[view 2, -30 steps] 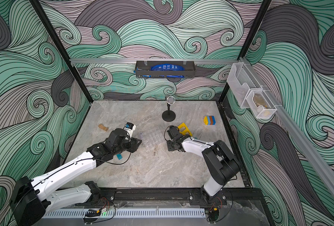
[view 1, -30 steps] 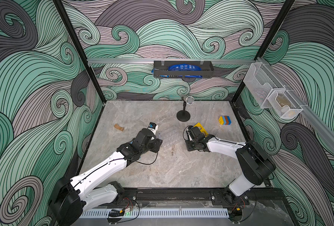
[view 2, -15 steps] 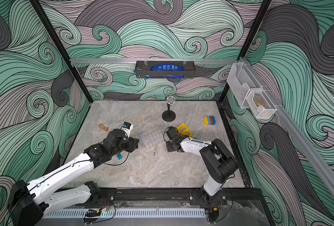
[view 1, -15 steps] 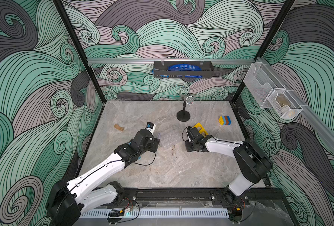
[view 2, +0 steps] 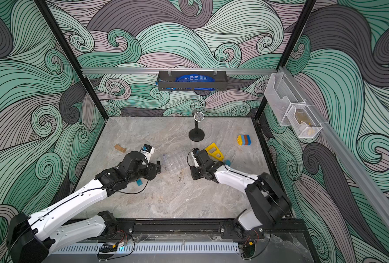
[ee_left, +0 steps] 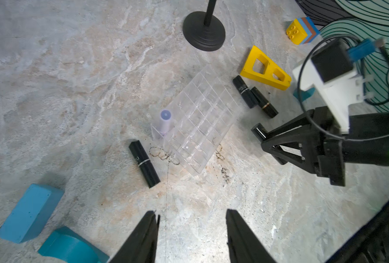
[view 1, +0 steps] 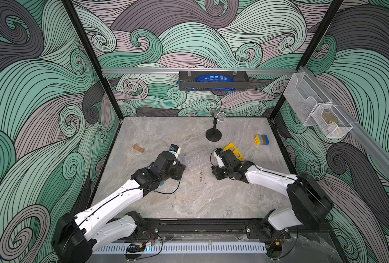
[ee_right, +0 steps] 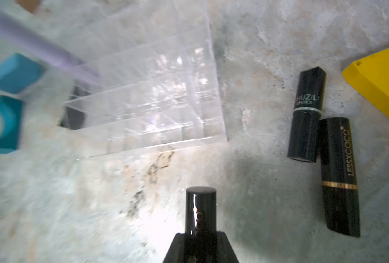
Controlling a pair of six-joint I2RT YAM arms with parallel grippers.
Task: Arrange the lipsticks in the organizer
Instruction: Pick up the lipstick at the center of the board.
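While the right hand (ee_right: 200, 235) clamps a glossy black lipstick tube (ee_right: 200, 209) at 4 o'clock of the clear plastic gridded organizer (ee_left: 202, 118), the left hand (ee_left: 191, 219) hangs open at 8 o'clock; a pale lilac lipstick tube (ee_left: 164, 119) stands in a corner cell.

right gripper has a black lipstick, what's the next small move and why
Probably lift the right gripper and tip its black lipstick upright: the jaws are shut on it lying roughly level, and the organizer beside it holds only the lilac lipstick, its other cells empty.
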